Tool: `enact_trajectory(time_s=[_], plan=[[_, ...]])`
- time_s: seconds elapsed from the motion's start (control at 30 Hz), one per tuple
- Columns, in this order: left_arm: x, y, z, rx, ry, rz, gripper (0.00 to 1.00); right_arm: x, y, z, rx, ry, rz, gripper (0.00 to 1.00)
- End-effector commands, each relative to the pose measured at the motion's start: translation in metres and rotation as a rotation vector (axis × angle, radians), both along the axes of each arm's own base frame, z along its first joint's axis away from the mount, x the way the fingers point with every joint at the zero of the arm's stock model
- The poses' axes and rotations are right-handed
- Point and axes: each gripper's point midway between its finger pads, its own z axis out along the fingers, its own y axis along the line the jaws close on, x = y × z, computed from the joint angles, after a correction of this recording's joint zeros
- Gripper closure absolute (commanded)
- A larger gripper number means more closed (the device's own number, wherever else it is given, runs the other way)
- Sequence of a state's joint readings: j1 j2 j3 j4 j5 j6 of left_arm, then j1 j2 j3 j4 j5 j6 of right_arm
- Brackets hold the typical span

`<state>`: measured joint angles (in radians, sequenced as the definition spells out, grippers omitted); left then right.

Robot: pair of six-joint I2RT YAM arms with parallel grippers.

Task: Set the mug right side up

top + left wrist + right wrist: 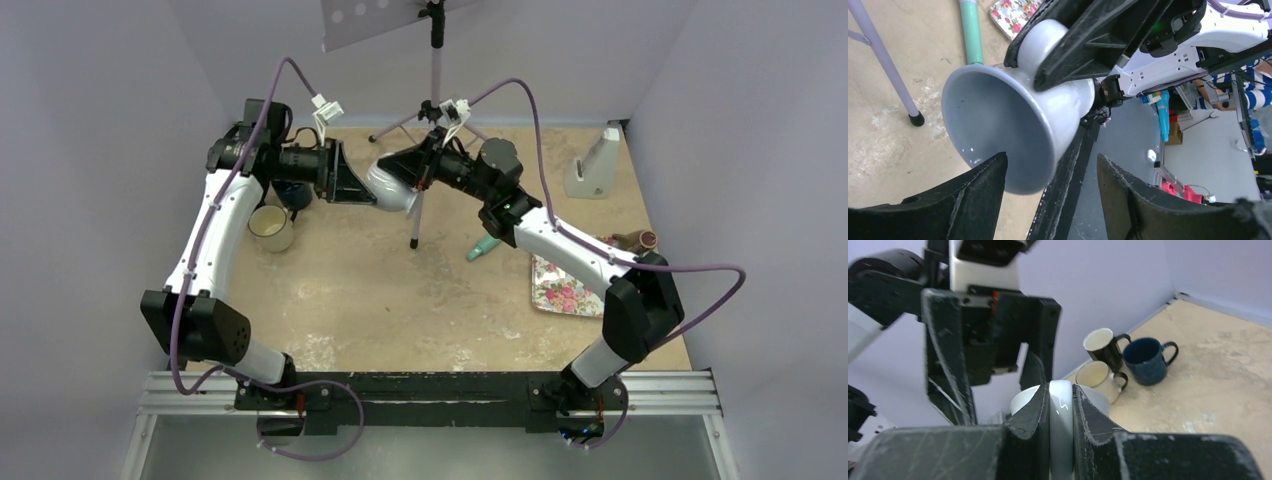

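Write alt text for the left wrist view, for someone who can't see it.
A pale grey mug hangs sideways in mid-air, its mouth facing the camera, its handle clamped by the right gripper. The left gripper's open fingers frame the bottom edge, with sandy table behind.

The top camera looks down from high behind the left claw [360, 190] and right claw [408, 178], far enough back to take in the whole table [400, 300]. The left wrist camera peers out between the left claw's fingers, very near the mug [993, 120] just ahead of them. The right wrist camera looks along the right claw's fingers, straight at the left claw facing it. All three views share the mug between the claws.
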<state>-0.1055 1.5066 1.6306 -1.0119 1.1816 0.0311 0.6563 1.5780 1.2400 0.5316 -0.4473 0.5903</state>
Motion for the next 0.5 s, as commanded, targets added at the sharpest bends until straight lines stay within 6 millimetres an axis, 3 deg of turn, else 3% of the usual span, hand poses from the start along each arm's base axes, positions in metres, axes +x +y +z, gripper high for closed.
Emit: enact_trajectory(time_s=[0.0, 0.07, 0.13, 0.17, 0.23, 0.27, 0.3, 0.37, 0.4, 0.43, 0.47], plan=[[-0.003, -0.014, 0.006, -0.046, 0.010, -0.040, 0.33, -0.023, 0.004, 0.086, 0.215, -0.155, 0.080, 1.00], [-0.006, -0.019, 0.007, -0.062, 0.019, -0.062, 0.49, -0.024, 0.010, 0.085, 0.230, -0.145, 0.100, 1.00], [-0.007, -0.020, 0.008, -0.067, 0.019, -0.066, 0.88, -0.023, 0.015, 0.081, 0.223, -0.134, 0.118, 1.00], [-0.006, -0.018, 0.007, -0.049, 0.010, -0.054, 1.00, -0.022, 0.016, 0.080, 0.211, -0.134, 0.117, 1.00], [0.000, -0.007, -0.002, 0.066, -0.060, -0.006, 1.00, -0.016, 0.014, 0.073, 0.158, -0.124, 0.081, 1.00], [0.005, 0.001, -0.008, 0.144, -0.097, 0.025, 1.00, -0.011, 0.012, 0.066, 0.118, -0.108, 0.047, 0.92], [0.014, 0.014, -0.018, 0.249, -0.130, 0.075, 1.00, -0.004, 0.007, 0.059, 0.073, -0.094, -0.007, 0.68], [0.031, 0.043, -0.042, 0.460, -0.192, 0.160, 1.00, 0.011, -0.008, 0.049, -0.015, -0.073, -0.135, 0.39], [0.041, 0.061, -0.057, 0.575, -0.211, 0.198, 1.00, 0.017, -0.016, 0.042, -0.061, -0.059, -0.190, 0.17], [0.046, 0.077, -0.073, 0.674, -0.213, 0.218, 1.00, 0.021, -0.024, 0.037, -0.100, -0.055, -0.239, 0.05], [0.052, 0.092, -0.088, 0.769, -0.216, 0.231, 1.00, 0.025, -0.034, 0.031, -0.141, -0.049, -0.290, 0.02]])
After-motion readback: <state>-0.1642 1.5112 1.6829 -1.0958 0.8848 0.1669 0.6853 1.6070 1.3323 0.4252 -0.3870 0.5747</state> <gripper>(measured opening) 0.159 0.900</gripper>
